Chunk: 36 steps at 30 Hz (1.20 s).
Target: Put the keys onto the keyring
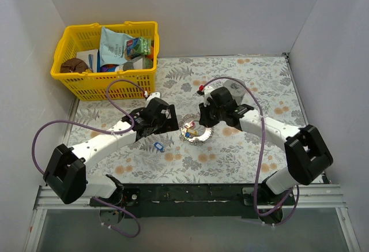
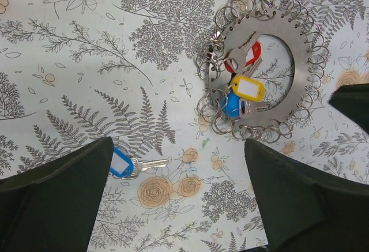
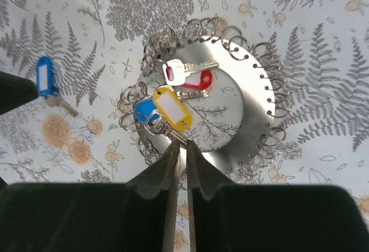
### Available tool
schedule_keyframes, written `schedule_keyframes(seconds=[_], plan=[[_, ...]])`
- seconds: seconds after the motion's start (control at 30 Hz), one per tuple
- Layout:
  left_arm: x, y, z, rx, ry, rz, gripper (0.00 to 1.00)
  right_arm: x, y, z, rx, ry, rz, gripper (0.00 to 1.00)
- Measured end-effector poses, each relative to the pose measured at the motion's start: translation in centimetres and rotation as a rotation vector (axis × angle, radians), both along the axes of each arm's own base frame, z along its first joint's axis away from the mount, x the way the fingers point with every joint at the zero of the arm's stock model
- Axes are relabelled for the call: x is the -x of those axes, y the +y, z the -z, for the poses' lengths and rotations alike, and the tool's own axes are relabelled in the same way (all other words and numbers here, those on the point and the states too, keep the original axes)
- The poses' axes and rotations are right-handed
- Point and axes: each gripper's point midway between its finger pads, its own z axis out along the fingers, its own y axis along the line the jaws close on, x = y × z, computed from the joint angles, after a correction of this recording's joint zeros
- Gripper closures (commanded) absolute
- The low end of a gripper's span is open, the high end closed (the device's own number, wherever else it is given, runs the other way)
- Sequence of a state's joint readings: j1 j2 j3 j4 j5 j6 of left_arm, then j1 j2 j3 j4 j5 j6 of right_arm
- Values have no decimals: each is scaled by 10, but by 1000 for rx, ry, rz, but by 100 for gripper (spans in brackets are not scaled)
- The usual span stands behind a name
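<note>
The keyring [image 1: 203, 138] is a flat silvery ring plate with many small split rings round its rim, lying on the floral cloth. Red [image 3: 199, 81], yellow [image 3: 172, 108] and blue [image 3: 144, 112] headed keys lie in its opening. It also shows in the left wrist view [image 2: 301, 67]. A loose blue-headed key [image 1: 157, 146] lies apart on the cloth, beside my left finger [image 2: 124, 164]. My left gripper [image 2: 177, 148] is open and empty above the cloth. My right gripper [image 3: 185, 146] has its jaws almost together over the ring's near rim, at a key blade's tip.
A yellow basket [image 1: 104, 82] of packets stands at the back left. White walls close in the left, back and right. Purple cables loop from both arms. The loose blue key also shows in the right wrist view [image 3: 44, 76].
</note>
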<state>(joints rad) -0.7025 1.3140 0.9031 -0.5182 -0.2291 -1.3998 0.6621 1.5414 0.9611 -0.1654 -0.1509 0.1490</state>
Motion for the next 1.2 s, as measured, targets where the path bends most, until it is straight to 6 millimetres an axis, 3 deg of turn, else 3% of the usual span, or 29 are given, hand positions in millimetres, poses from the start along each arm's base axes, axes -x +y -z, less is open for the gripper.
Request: schedule_keyframes(seconds=[0.1,0.2,0.37,0.43,0.63,0.87,1.03,1.13,1.2], plan=[[-1,-2,1,-7,-2,18,2,-5,-5,-26,-58,-53,34,72],[-7,-7,3,-15,-3,34,3,-8,-25,-37,-106,-72,98,64],[-25,-28,19,-45,47,63,4,2,-66,-11,-130,21,205,53],[-33,-36,30,-67,73,71,4,13,-73,4,-135,77,222,47],[-47,-50,59,-125,147,76,5,48,-69,34,-211,217,215,43],[-62,-68,74,-153,184,93,12,45,-57,38,-303,271,231,43],[-57,-74,85,-181,200,121,29,44,-51,53,-320,339,250,43],[-54,-78,86,-182,200,133,49,41,-46,54,-346,360,248,43],[-52,-79,87,-179,200,135,57,37,-43,54,-356,360,247,44]])
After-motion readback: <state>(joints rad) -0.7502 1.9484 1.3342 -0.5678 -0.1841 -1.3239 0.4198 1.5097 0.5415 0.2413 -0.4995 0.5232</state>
